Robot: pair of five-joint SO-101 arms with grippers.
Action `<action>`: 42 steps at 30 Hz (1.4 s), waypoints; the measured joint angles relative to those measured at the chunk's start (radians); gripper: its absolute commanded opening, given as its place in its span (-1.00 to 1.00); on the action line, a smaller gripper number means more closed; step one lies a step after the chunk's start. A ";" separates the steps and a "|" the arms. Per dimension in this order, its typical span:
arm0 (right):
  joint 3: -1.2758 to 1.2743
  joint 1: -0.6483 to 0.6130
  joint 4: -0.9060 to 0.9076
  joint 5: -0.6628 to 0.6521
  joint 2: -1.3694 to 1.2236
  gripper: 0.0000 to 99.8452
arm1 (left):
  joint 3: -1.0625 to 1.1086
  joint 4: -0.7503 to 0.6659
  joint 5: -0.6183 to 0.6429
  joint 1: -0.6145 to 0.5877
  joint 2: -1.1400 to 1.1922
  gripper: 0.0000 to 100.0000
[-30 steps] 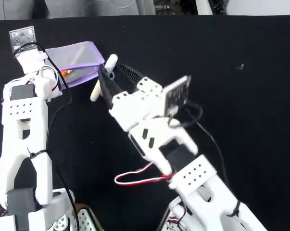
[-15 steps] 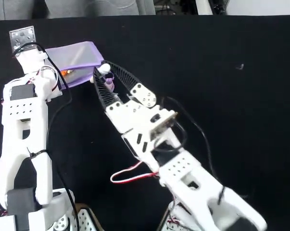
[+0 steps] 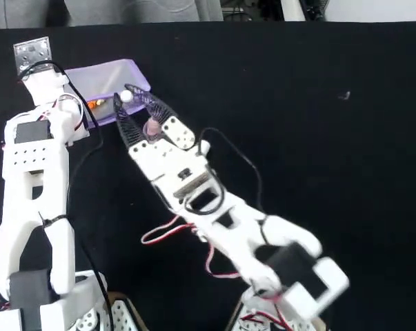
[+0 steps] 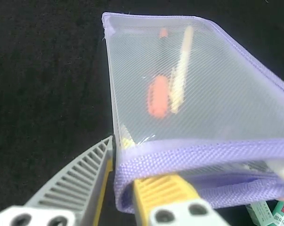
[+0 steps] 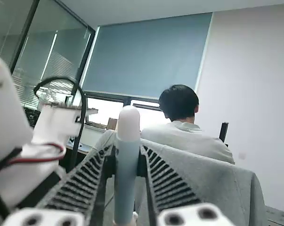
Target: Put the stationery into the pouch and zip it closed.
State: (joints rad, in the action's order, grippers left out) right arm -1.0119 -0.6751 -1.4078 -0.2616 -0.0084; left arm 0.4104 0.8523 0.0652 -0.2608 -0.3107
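At the pouch's mouth, the right gripper [image 3: 133, 107] is clamped on a pale, round-tipped cylindrical pen [image 5: 126, 160], which stands between the ribbed fingers with its rounded end poking out past their tips. From above, that end sits right at the near edge of the translucent purple mesh pouch [image 4: 189, 94], which lies on the black table [image 3: 318, 138] at its far left. The left gripper [image 4: 120, 165] is pinched on the pouch's purple fabric rim, one finger outside and the yellow-padded one apparently inside. Through the mesh an orange item [image 4: 158, 96] and a slim cream-coloured pencil [image 4: 182, 70] show already inside. The step in hand looks like feeding the pen through the mouth. To do it well, the right arm should lay the pen down toward the pouch's long axis, so that the rounded end slides under the upper lip rather than butting into the rim or snagging the mesh. The left gripper should hold firm and, if anything, lift the lip slightly to widen the gap. Release is best left until most of the pen has passed the rim, or it may tip back out onto the table. Pushing hard risks dragging the pouch from the left gripper's pinch; zipping is not yet begun.
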 measured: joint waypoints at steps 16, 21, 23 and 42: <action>0.101 0.003 -0.095 -0.034 -0.315 -0.81 | 0.000 0.000 0.000 0.000 0.000 -0.94; 0.101 0.003 -0.095 -0.034 -0.315 -0.70 | 0.000 0.000 0.000 0.000 0.000 -0.94; 0.101 0.003 -0.094 -0.034 -0.315 -0.70 | 0.000 0.000 0.000 0.000 0.000 -0.94; -0.107 0.083 0.164 -0.037 0.204 -0.71 | 0.000 0.000 0.000 -0.002 0.002 -0.94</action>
State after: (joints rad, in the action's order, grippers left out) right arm -1.1193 -0.5923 -1.2436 -0.2984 0.1956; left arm 0.4104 0.8523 0.0652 -0.2624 -0.3092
